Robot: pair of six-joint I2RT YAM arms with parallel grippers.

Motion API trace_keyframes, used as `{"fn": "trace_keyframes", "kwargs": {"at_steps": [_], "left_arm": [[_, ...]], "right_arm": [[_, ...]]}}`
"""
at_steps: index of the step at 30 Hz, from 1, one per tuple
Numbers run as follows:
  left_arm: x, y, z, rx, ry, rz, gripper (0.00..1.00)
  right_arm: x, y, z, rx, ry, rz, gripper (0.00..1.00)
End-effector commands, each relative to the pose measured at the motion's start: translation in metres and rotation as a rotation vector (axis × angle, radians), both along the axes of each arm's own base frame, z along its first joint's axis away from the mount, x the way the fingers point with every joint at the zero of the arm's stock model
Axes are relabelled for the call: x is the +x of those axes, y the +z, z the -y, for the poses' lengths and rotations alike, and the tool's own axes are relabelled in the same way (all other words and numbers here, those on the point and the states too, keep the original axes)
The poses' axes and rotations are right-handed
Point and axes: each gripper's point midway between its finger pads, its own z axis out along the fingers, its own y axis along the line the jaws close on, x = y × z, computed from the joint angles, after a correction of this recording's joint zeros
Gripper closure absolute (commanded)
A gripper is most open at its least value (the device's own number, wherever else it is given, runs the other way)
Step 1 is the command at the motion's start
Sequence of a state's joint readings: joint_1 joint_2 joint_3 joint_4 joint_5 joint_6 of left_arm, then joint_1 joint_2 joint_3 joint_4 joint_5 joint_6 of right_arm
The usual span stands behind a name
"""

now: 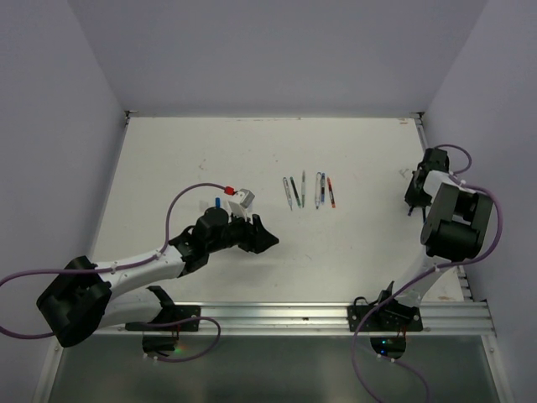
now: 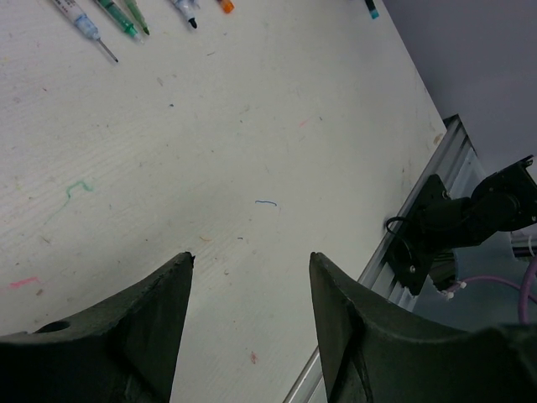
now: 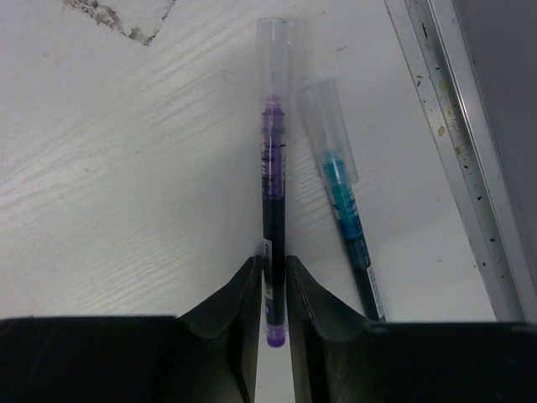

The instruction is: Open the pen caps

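Resting on scuffed table [image 1: 210,151], pens [image 1: 319,191], pale walls [image 1: 277,50]

Left claw [image 2: 252,260] spread wide over white table [image 2: 252,151], pens [image 2: 117,18] at top edge

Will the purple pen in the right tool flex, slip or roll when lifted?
Likely stiff: the purple pen is a straight, slim barrel. Its smooth round body, pinched near the tail by the right tool, may pivot or slip.

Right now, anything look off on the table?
Two capped ones sit apart from the row, by the right rail: purple pen in the right gripper, teal pen askew beside it. Table has a chipped patch and stray ink marks.
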State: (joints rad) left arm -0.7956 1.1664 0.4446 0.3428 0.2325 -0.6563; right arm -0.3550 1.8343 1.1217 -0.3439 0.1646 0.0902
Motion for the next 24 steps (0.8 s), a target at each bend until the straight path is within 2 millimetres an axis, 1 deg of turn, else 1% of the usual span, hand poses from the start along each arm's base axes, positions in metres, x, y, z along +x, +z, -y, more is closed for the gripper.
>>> {"fn": "trace_keyframes", "kwargs": {"at_steps": [1,3,4,5,9,10,11,12,13,14,15,16,17,18,19,20,21,22,23,24], "left_arm": [[0.003,0.014,0.001,-0.03,-0.011,0.073,0.39],[0.003,0.013,0.001,-0.025,-0.008,0.074,0.39],[0.003,0.013,0.001,-0.025,-0.008,0.074,0.39],[0.003,0.013,0.0,-0.024,-0.006,0.073,0.39],[0.009,0.013,-0.001,-0.018,0.012,0.072,0.39],[0.01,0.011,-0.003,-0.01,0.017,0.062,0.38],[0.011,0.012,-0.004,-0.008,0.02,0.059,0.38],[0.016,0.016,-0.005,-0.01,0.031,0.064,0.38],[0.016,0.015,-0.006,0.002,0.036,0.058,0.38],[0.017,0.016,-0.007,0.007,0.039,0.059,0.38],[0.02,0.022,-0.006,0.007,0.049,0.067,0.38],[0.02,0.021,-0.007,0.018,0.051,0.057,0.38],[0.022,0.021,-0.008,0.022,0.056,0.052,0.38],[0.023,0.028,-0.006,0.013,0.055,0.055,0.38],[0.023,0.029,-0.006,0.012,0.051,0.045,0.37],[0.024,0.032,-0.006,-0.002,0.055,0.03,0.37],[0.025,0.038,-0.003,-0.018,0.04,0.02,0.37],[0.025,0.038,-0.004,-0.021,0.043,-0.005,0.38],[0.03,0.041,-0.006,-0.028,0.054,-0.014,0.38],[0.032,0.048,-0.006,-0.042,0.054,-0.02,0.39]], "right_arm": [[-0.022,-0.025,-0.008,0.037,0.029,-0.126,0.83],[-0.022,-0.027,-0.01,0.038,0.04,-0.136,0.9],[-0.021,-0.027,-0.011,0.037,0.045,-0.137,0.97],[-0.02,-0.027,-0.014,0.031,0.063,-0.144,1.0],[-0.014,-0.022,-0.024,-0.008,0.073,-0.134,1.0],[-0.011,-0.014,-0.025,-0.021,0.069,-0.111,1.0],[-0.007,-0.007,-0.031,-0.03,0.068,-0.091,1.0],[-0.007,-0.002,-0.033,-0.041,0.064,-0.089,1.0],[-0.001,0.014,-0.038,-0.066,0.069,-0.055,1.0],[0.001,0.023,-0.041,-0.073,0.065,-0.035,1.0],[0.0,0.031,-0.045,-0.075,0.064,-0.025,1.0],[0.002,0.05,-0.052,-0.082,0.074,0.023,1.0],[0.001,0.057,-0.059,-0.063,0.069,0.049,1.0],[-0.002,0.065,-0.065,-0.053,0.07,0.066,1.0],[-0.005,0.067,-0.076,-0.038,0.089,0.074,1.0],[-0.007,0.081,-0.085,-0.027,0.095,0.115,1.0],[-0.011,0.083,-0.095,-0.008,0.113,0.121,1.0],[-0.017,0.08,-0.11,0.01,0.145,0.116,1.0],[-0.02,0.092,-0.118,0.02,0.161,0.152,1.0],[-0.023,0.093,-0.129,0.052,0.192,0.164,1.0]]}}
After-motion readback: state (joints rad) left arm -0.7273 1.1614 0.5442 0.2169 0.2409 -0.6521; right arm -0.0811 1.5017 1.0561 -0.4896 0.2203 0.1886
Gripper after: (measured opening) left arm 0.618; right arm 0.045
